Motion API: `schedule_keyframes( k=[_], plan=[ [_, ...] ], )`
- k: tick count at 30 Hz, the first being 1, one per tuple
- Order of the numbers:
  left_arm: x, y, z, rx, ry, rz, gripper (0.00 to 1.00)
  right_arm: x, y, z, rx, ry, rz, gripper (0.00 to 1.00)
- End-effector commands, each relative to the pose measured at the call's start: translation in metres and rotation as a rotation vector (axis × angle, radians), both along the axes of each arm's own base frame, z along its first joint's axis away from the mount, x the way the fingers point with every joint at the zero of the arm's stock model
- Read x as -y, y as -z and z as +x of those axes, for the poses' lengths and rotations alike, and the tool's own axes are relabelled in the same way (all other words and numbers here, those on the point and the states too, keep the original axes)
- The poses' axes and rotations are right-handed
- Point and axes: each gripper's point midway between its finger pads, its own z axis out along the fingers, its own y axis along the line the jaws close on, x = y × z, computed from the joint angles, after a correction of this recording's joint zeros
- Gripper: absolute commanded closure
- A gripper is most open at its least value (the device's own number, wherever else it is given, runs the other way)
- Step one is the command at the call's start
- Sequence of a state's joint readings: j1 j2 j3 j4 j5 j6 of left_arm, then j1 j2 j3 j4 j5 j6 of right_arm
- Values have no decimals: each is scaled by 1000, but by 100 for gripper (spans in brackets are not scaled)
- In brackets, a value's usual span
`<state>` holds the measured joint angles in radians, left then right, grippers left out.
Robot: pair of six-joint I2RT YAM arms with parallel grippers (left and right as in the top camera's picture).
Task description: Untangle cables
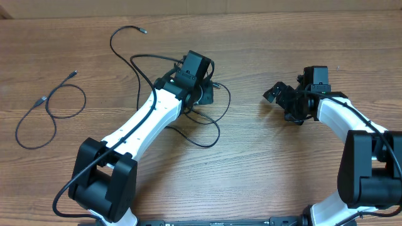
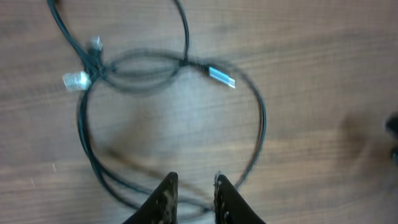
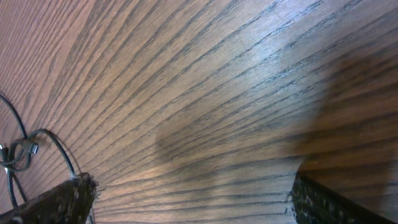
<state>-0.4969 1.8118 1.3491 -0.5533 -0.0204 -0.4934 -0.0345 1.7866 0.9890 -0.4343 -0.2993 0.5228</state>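
Your left fingers [image 2: 165,202] are nearly together with just a slim gap. The bottom of a cable loop [image 2: 264,130] lies on the worktop, well below that gap. They're not pinching the strand or even straddling it, so get hold of it before you pull. If you've got it, drag slow and low along the worktop [image 2: 323,56], away from the snarl. Watch whether the loop slides free or cinches tighter. If it tightens, let go and pick a strand nearer a plug.

Moving outward, the loop climbs to where the cables [image 2: 93,68] cross in a snarl at the upper left of the wrist view, with two small plug tips poking out. A silver plug [image 2: 221,76] lies across the top of the loop (that end looks like the easiest one to feed back out, just my guess).

Your right fingers [image 3: 56,202] are spread wide over bare wood with nothing between them, well off to the side of the tangle. I'd bring them in to pin the snarl while the left pulls.

Further out in the overhead view, one separate cable [image 1: 41,100] lies on its own at the far left. A long strand [image 1: 112,43] trails from the pile toward the back.
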Motion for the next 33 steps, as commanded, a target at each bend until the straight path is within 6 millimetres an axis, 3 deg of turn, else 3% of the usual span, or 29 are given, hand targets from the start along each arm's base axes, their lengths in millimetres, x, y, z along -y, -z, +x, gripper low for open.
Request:
schedule_keyframes(
  k=[1, 8, 11, 18, 20, 22, 29, 33],
  plan=[
    [-6, 6, 14, 38, -47, 42, 80, 14, 20, -11, -60, 25, -63, 0],
    [-4, 48, 11, -51, -59, 62, 81, 14, 20, -11, -60, 25, -63, 0],
    [-1, 69, 4, -112, -41, 61, 86, 14, 20, -12, -60, 25, -63, 0],
    [0, 107, -8, -208, -15, 81, 75, 14, 20, -11, -60, 25, -63, 0],
    [-4, 115, -16, -244, -3, 107, 81, 14, 20, -11, -60, 25, -63, 0],
    [-11, 118, -26, -283, 16, 141, 87, 14, 20, -11, -60, 25, -63, 0],
    [-36, 119, -39, -371, -5, 190, 88, 14, 20, -11, -60, 25, -63, 0],
    [-39, 108, -47, -454, 3, 148, 96, 14, 20, -12, -60, 25, -63, 0]
  ],
)
